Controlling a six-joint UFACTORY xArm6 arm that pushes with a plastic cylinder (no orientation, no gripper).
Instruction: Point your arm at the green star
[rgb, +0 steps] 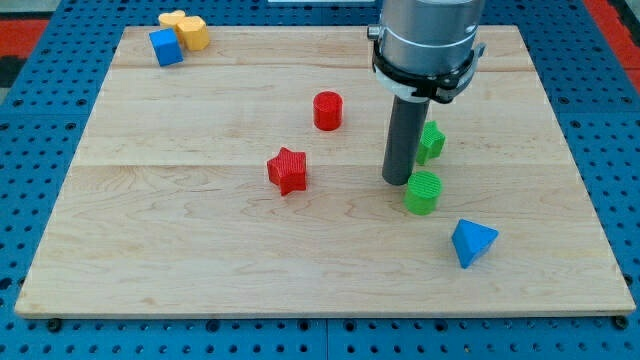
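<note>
pale wood makes up the tabletop (200, 260), on which my tip (399, 182) is set down just left of two green blocks. the green star (431, 141) is partly hidden behind the rod, touching or nearly touching it on the view's right. the green cylinder (423, 192) sits just below-right of the tip. no gripper is fitted, so no opening state can be told. a red star (287, 170) and red cylinder (328, 110) lie to the left.

the green star-shaped block (432, 141) lies flat, just beyond the green ridged cylinder block (423, 192), partly hidden.
</note>
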